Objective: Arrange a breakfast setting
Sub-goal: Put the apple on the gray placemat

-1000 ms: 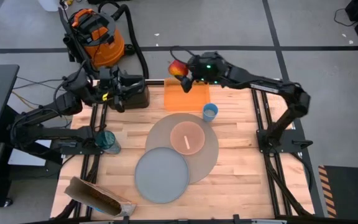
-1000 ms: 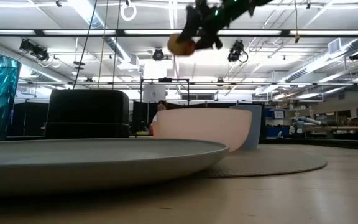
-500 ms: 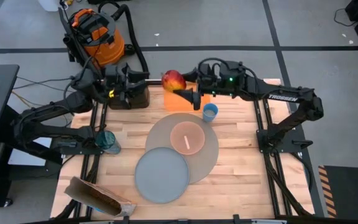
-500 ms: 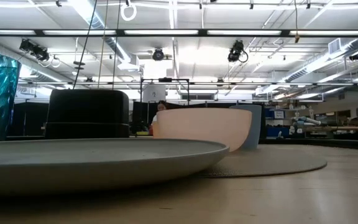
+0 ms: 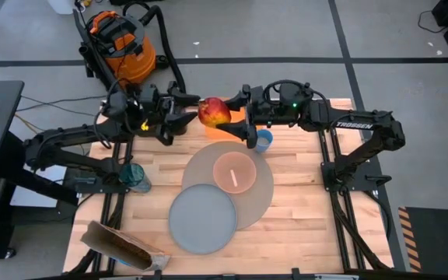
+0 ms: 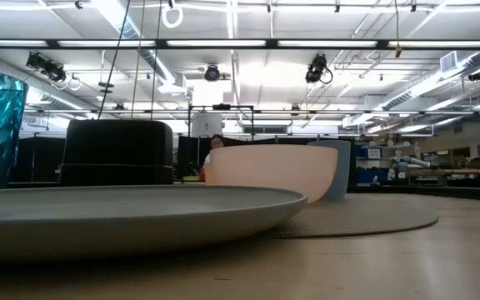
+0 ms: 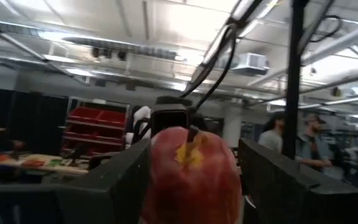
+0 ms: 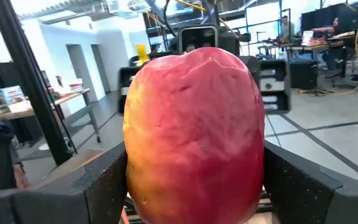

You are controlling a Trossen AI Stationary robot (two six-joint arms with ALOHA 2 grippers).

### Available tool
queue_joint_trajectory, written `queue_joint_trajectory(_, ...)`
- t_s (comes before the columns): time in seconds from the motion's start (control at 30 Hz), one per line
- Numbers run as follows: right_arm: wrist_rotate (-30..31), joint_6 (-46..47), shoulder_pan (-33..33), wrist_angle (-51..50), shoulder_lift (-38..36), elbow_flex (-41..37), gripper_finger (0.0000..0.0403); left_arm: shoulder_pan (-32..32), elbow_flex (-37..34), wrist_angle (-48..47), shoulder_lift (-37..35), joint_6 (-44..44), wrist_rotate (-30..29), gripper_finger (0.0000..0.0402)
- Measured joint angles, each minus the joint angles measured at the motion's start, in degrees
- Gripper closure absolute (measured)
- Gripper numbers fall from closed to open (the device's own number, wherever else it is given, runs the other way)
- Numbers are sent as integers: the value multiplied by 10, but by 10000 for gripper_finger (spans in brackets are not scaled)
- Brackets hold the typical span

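The red-yellow apple (image 5: 214, 111) hangs high over the table's far edge, above the orange board (image 5: 232, 126). My right gripper (image 5: 233, 114) is shut on it from the right. My left gripper (image 5: 191, 110) is open, a finger on either side of the apple's stem end (image 7: 191, 138). The pink bowl (image 5: 234, 171), with the metal spoon (image 5: 233, 178) in it, stands on the round mat (image 5: 261, 190). The grey plate (image 5: 202, 219) overlaps the mat's near left edge. The light-blue cup (image 5: 263, 141) stands at the mat's far edge. The bagel is out of view. My right gripper pinches the apple by its two sides (image 8: 137, 168) between its two fingers. The fingers (image 8: 98, 183) come level from the table's right. The apple is lifted clear, lying sideways with its stem toward the table's left. Whether my left gripper's fingers (image 7: 114, 186) touch the apple, I cannot tell.
The black toaster (image 6: 119, 150) stands at the far left, under my left arm. A teal glass (image 5: 136, 177) stands at the left edge and a brown paper bag (image 5: 121, 247) lies at the near left corner. An orange vacuum (image 5: 119, 39) stands beyond the table.
My right gripper has carried the apple from beyond the far edge toward the table's left and near side, out of the low view's top. My left gripper has gone toward the right, to the apple, and its open fingers now stand on either side of it.
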Motion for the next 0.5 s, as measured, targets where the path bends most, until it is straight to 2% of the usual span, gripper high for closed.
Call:
queue_joint_trajectory(0.13,-9,-7,-1,-12,2,0,82,-16,0,6,16,14,-35,164)
queue_joint_trajectory(0.3,-7,-15,0,-46,4,0,82,-25,-1,6,23,22,-41,176)
queue_joint_trajectory(0.5,-11,-15,0,-43,4,0,82,-26,0,5,22,29,-51,219)
